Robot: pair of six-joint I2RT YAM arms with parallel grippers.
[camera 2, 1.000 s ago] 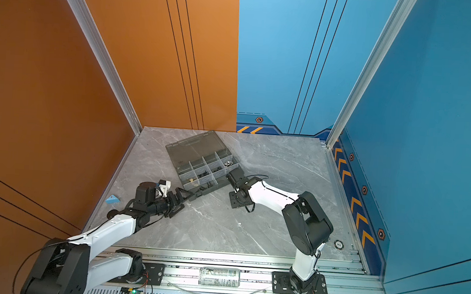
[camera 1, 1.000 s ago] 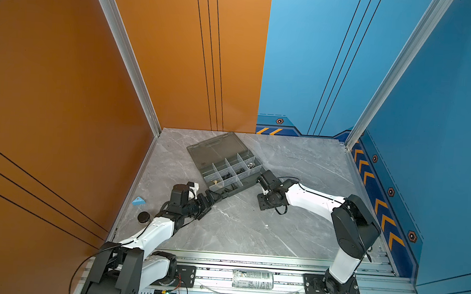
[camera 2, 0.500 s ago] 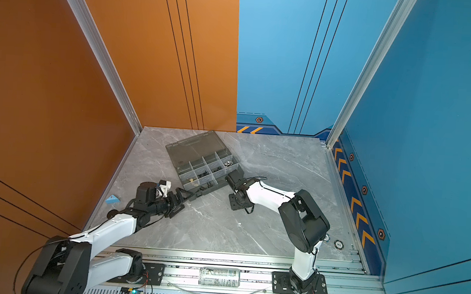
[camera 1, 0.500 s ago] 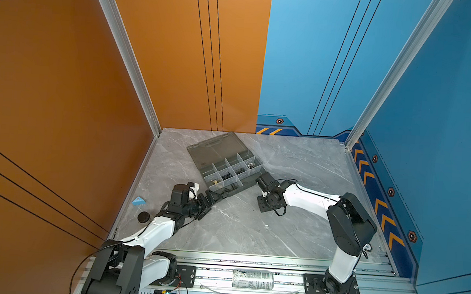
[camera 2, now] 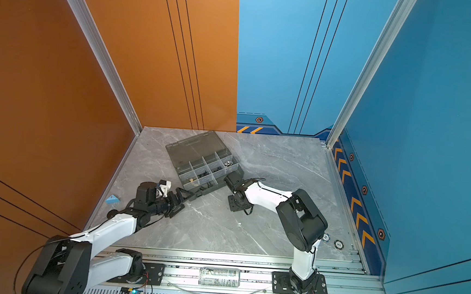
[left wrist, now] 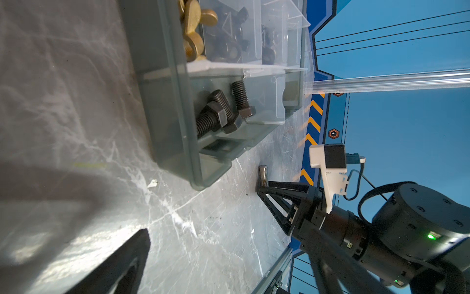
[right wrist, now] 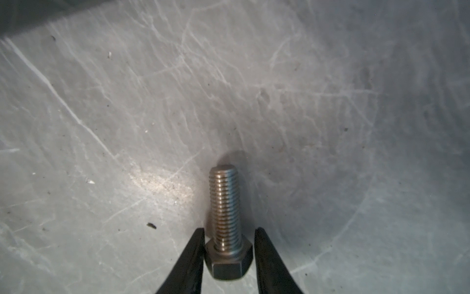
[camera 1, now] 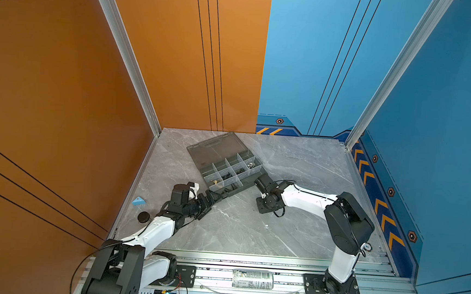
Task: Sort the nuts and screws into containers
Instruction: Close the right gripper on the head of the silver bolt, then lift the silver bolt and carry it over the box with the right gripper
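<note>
Screw (right wrist: 225,216), silver and threaded, was seen lying flat on the table (right wrist: 101,101), just beside the near wall of the box (left wrist: 162,114), with its shank pointed away from the right gripper (right wrist: 229,230). The hex head was bracketed by the two black fingers (right wrist: 193,254), which were closing on its opposite sides but not yet gripping it. The head was probably chosen because its flat sides give a surer hold than round thread. The gripper was held low against the table, since a screw lying flat can only be taken from there. The screw was not yet lifted. The box was left open with its lid (camera 1: 214,149) laid back, so that every compartment could be reached from above. Black screws (left wrist: 221,112) were already gathered in one compartment (left wrist: 264,101) and brass pieces (left wrist: 193,33) in another, so like was evidently being kept with like. The left gripper (camera 1: 214,197) was held open and empty near the box corner, presumably to keep it out of the way.
</note>
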